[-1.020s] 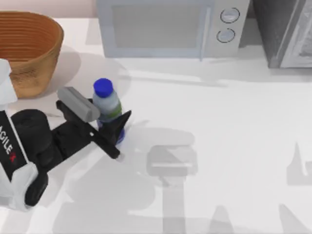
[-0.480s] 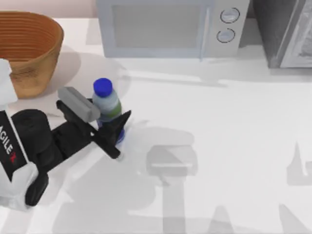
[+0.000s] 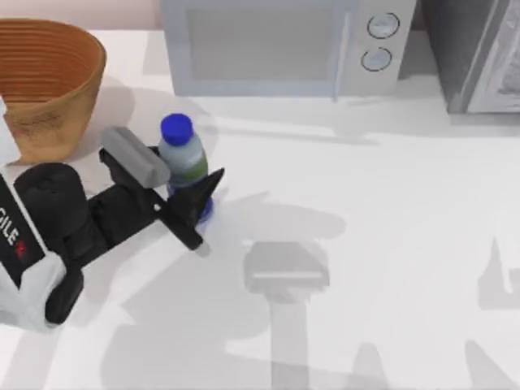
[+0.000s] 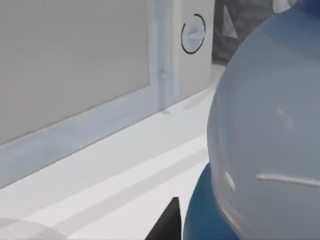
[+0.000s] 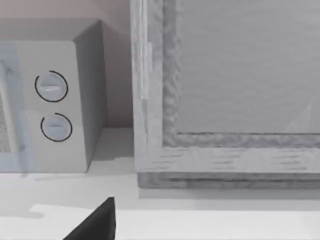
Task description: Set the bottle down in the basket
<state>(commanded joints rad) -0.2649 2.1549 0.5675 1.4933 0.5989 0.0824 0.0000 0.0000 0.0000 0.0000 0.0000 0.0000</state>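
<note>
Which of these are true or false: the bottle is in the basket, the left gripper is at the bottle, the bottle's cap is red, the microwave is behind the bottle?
1. The bottle lies in the wicker basket. False: it is held just above the table, right of the basket.
2. The left gripper is closed on the bottle. True.
3. The bottle's cap is red. False: blue.
4. The microwave stands at the table's far edge. True.

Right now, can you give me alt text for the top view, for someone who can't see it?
The left gripper is closed around an upright bottle just above a white table, right of a wicker basket at the far left. A microwave stands along the back edge.
</note>
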